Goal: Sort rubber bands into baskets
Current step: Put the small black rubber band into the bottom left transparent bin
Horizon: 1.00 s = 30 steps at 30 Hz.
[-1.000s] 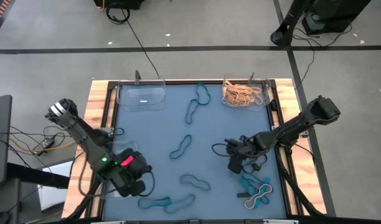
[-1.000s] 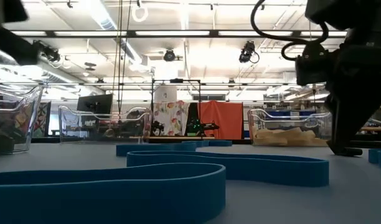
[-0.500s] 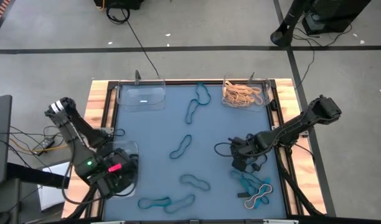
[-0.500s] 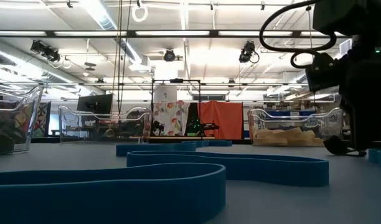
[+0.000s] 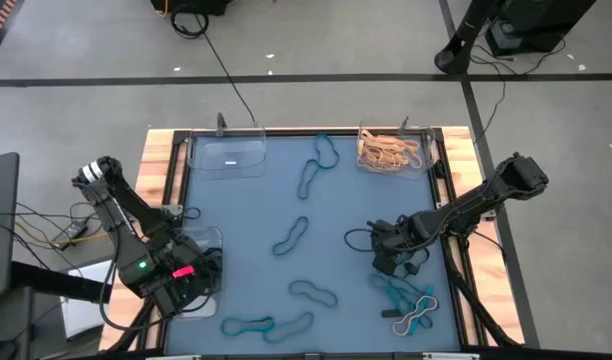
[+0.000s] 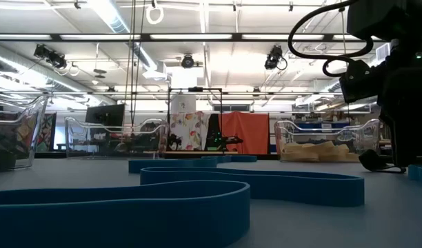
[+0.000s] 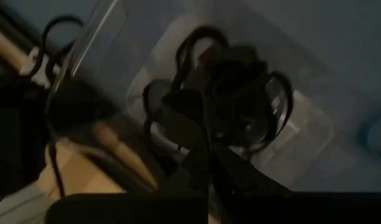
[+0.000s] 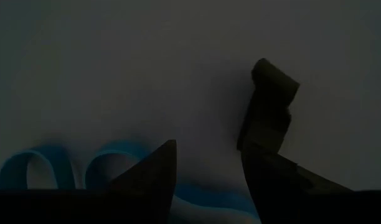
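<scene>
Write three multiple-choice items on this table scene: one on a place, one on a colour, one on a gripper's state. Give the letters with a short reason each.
1. Where is the left gripper?
A. over the clear basket at the table's near left
B. over the basket of tan bands
C. at the table's middle

2. What colour are the rubber bands in the far right basket?
A. black
B. teal-blue
C. tan

3. How does the right gripper stand?
A. shut on a tan band
B. open, low over the mat by teal bands
C. open above the far left basket

Answers:
1 A, the high view shows the left arm's end over the near left basket, and its wrist view looks down on black bands inside.
2 C, that basket holds a tan heap.
3 B, the right wrist view shows a gap between its fingers with nothing in it.
</scene>
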Each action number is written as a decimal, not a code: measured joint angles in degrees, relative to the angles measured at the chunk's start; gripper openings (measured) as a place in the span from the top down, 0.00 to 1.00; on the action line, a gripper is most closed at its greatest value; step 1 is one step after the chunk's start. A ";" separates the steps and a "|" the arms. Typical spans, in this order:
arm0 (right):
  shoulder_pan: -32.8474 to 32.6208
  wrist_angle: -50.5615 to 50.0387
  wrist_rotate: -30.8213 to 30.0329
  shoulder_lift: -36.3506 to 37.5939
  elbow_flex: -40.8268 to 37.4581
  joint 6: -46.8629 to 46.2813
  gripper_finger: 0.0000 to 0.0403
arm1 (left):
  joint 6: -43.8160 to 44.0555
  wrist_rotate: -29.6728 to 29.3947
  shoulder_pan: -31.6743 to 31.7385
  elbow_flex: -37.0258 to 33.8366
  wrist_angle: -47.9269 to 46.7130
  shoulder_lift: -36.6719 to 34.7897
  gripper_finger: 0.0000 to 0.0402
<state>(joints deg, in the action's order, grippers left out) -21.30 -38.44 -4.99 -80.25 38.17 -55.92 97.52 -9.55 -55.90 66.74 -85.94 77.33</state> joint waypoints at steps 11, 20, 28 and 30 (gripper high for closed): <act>0.12 -1.17 -1.12 -0.02 0.00 2.19 0.46 | 0.24 -2.50 0.07 -2.95 1.64 -0.02 0.93; 2.71 -1.67 1.07 0.00 0.00 3.12 0.27 | 1.52 2.77 0.29 -11.65 4.72 0.03 0.60; 4.88 -4.23 -5.94 -0.26 0.00 1.46 0.31 | 5.15 -0.24 0.39 -10.54 3.80 0.03 0.54; 5.28 -3.69 -7.82 -0.26 0.00 1.46 0.37 | 5.17 -3.48 0.39 -9.13 3.65 0.03 0.54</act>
<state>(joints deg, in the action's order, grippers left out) -16.02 -42.13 -12.81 -80.51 38.17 -54.46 102.69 -13.03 -55.51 57.61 -82.29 77.36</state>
